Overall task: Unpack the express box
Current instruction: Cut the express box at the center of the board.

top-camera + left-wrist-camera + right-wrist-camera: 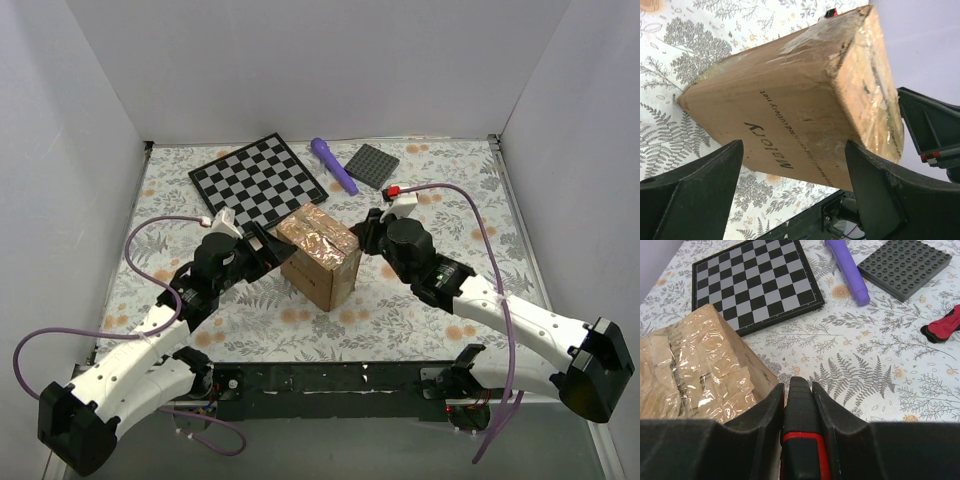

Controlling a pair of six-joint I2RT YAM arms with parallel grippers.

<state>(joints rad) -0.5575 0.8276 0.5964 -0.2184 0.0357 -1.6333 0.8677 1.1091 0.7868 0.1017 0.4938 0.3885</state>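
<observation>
The express box (320, 255) is a brown carton with shiny tan tape over its closed top, standing in the middle of the table. My left gripper (268, 246) is open at the box's left side. In the left wrist view its jaws (792, 150) stand wide apart in front of the printed side of the box (790, 100). My right gripper (368, 232) is at the box's right, near its top edge. In the right wrist view it (798, 385) is shut on a black tool with a red band (802, 450), with the taped box top (690, 365) to the left.
A black-and-white chessboard (258, 180) lies behind the box on the left. A purple cylinder (333, 165) and a dark grey studded plate (374, 165) lie at the back. A small red-and-black item (942, 325) lies near the plate. White walls enclose the table.
</observation>
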